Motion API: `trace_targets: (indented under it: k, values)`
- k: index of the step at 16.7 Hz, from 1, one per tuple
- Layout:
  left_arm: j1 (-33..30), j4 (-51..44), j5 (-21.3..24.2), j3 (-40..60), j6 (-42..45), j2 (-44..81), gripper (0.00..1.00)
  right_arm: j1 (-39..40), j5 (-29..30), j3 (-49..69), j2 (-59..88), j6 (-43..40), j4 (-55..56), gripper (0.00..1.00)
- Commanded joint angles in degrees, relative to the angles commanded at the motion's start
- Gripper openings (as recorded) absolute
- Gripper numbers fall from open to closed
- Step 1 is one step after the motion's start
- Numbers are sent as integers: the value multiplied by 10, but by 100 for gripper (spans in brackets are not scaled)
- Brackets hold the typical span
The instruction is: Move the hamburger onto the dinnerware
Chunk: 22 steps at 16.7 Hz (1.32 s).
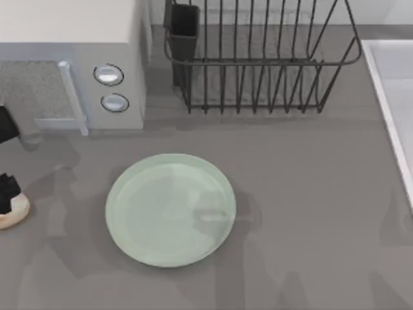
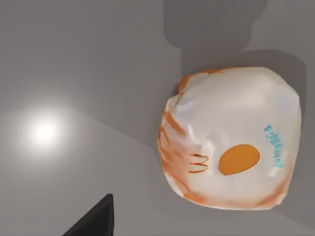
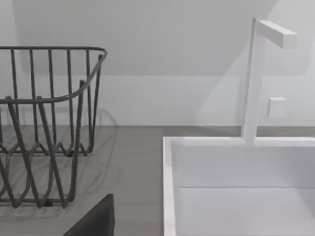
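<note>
At the left edge of the top view, the hamburger (image 1: 13, 212) is getting cut off by the frame, with the dark left gripper (image 1: 8, 192) overlapping its upper part (finger spacing unreadable). The dish rack (image 1: 258, 58) is running off the top edge, and the white sink (image 1: 393, 110) off the right.

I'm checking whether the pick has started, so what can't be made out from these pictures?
- Left gripper, top view: cut off by the left edge over the hamburger; open or shut unclear.
- Hamburger, top view: partly cut by that edge and covered by the gripper.
- Contact with the hamburger, left wrist view: not visible.
- Dinnerware: unobstructed.
</note>
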Motion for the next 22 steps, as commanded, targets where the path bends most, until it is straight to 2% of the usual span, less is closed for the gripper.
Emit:
trace_targets:
  k: [5, 14, 19, 22]
  values:
    - [-1, 8, 0, -9, 1, -2, 100, 0, 0, 0, 0, 0, 0, 100]
    - [4, 167, 0, -94, 4, 75, 100, 0, 0, 0, 0, 0, 0, 100]
    - [1, 176, 0, -91, 2, 85, 100, 0, 0, 0, 0, 0, 0, 100]
    - [1, 176, 0, -91, 2, 85, 77, 0, 0, 0, 0, 0, 0, 100]
